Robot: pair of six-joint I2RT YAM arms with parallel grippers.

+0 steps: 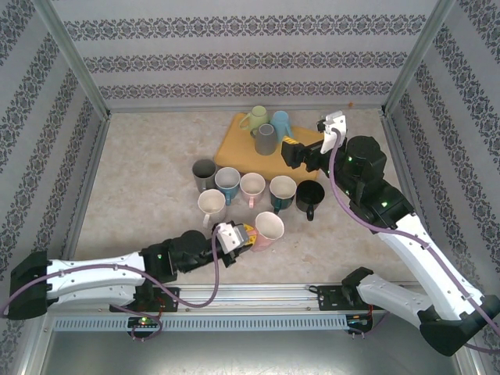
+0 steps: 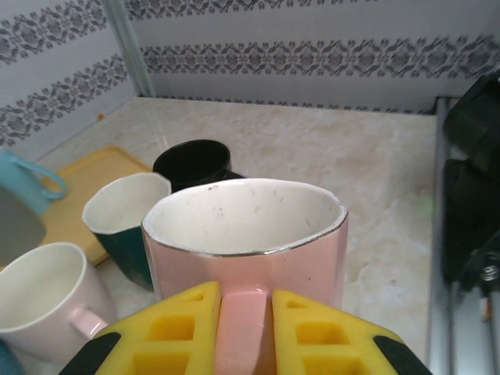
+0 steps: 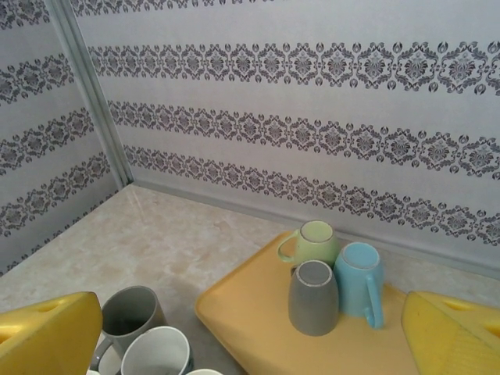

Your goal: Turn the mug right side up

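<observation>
Gripping the pink mug (image 1: 269, 228) by its handle, the left hand (image 1: 236, 237) holds it mouth-up; the right hand (image 1: 293, 150) gapes wide over the tray (image 1: 234, 139).

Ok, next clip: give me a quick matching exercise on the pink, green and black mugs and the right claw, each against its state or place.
Things:
1. pink mug
2. green mug
3. black mug
4. right claw

States:
A. open, over the yellow tray
B. mouth up on the table
C. handle pinched in the left claw
D. upside down on the tray

Pairs: 1-C, 2-D, 3-B, 4-A
</observation>
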